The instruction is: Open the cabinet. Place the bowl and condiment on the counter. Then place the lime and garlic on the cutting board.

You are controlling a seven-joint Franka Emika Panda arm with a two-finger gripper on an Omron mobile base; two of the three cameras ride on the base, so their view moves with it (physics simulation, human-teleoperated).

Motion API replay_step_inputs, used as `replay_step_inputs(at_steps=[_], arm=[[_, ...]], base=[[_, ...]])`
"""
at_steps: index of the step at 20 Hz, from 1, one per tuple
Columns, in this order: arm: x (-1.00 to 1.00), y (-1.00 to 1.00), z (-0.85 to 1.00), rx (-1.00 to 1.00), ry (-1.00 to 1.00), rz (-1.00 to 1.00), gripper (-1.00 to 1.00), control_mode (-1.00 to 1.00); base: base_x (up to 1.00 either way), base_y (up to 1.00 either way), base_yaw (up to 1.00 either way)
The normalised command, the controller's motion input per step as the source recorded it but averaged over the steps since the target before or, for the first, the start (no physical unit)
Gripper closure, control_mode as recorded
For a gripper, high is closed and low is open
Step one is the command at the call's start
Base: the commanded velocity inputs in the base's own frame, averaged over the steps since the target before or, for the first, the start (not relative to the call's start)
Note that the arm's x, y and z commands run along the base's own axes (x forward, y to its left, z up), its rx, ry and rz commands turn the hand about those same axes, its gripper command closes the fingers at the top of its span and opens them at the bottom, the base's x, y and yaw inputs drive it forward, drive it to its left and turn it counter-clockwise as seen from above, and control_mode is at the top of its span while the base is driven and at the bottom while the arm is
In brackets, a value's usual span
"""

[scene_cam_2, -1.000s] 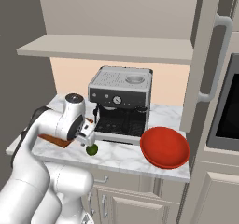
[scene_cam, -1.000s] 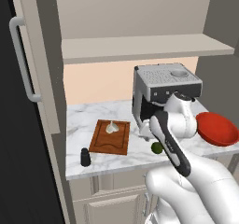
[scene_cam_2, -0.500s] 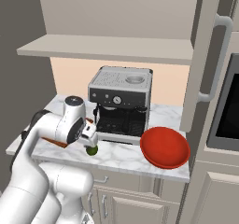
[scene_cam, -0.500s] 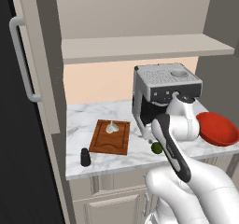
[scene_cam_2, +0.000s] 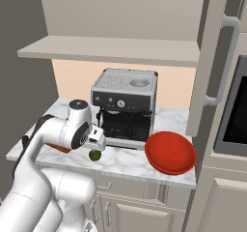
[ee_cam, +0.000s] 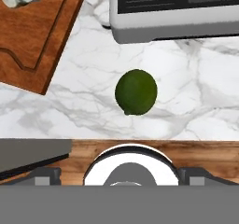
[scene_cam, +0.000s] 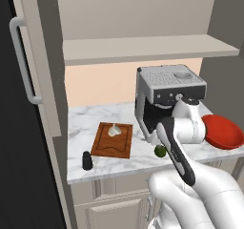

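On the counter (scene_cam: 121, 162), the lime (ee_cam: 136, 91) sits at four o'clock of the cutting board (scene_cam: 112, 140); over the last second we lower our gripper (scene_cam_2: 96, 145) closer above it, fingers spread wide, grasping nothing; pickup comes next.

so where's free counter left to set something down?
Bare marble behind the cutting board up to the wall, and a strip along the front edge between the black shaker and the lime. Crowded on the right: coffee machine, red bowl.

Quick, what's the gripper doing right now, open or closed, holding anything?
Gripper: open, holding nothing, poised above the lime on the counter.
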Motion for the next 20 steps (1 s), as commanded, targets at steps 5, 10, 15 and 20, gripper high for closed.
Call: replay_step_inputs(at_steps=[5, 10, 15, 20], arm=[[0.0, -0.01, -0.26, -0.05, 0.0, 0.09, -1.0, -1.0], [0.01, -0.04, -0.18, -0.02, 0.0, 0.09, -1.0, -1.0], [0.1, -0.06, -0.08, 0.0, 0.0, 0.09, -1.0, -1.0], [0.16, -0.03, -0.06, 0.0, 0.0, 0.08, -1.0, -1.0]], base=[[0.0, 0.0, 0.0], [0.0, 0.0, 0.0], [0.0, 0.0, 0.0], [0.0, 0.0, 0.0]])
